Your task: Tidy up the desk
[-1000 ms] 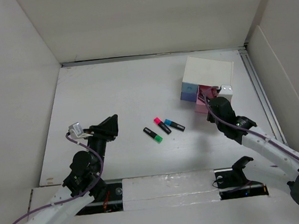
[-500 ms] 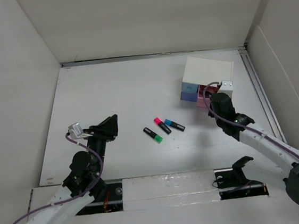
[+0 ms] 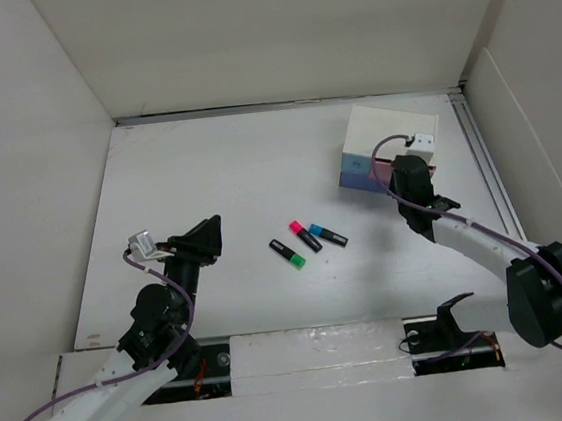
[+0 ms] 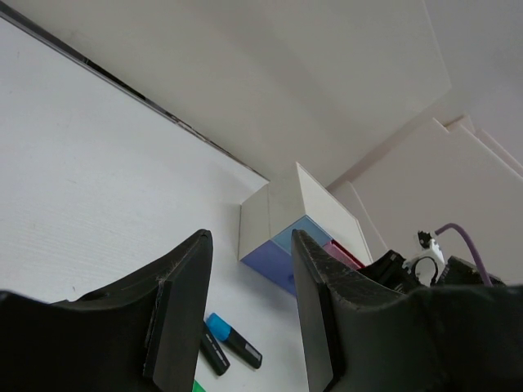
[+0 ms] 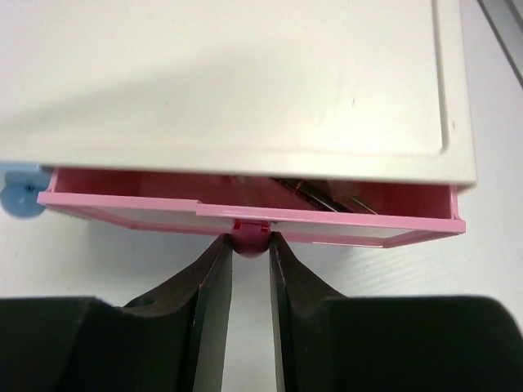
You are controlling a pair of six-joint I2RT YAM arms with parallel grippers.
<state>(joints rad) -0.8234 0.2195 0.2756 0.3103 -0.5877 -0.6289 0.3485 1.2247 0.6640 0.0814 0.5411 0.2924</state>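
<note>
Desk [image 3: 207,178]: flat matte white top between white side panels, with open surface at left and far edge. A small white box [image 3: 394,133] of smooth plastic sits far right, its pink drawer [image 5: 245,214] slightly out. Right gripper [image 5: 250,249] is clamped on the pink knob [image 5: 250,242]. Left gripper [image 4: 251,245] hovers with jaws parted, holding nothing. Three black-bodied markers [image 3: 305,238] lie mid-desk; their print is unreadable.

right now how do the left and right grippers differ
The left gripper is open and holds nothing; the right gripper is shut on the pink drawer's knob. The left gripper is apart from the markers; the right gripper is at the white box. Both have black fingers.
</note>
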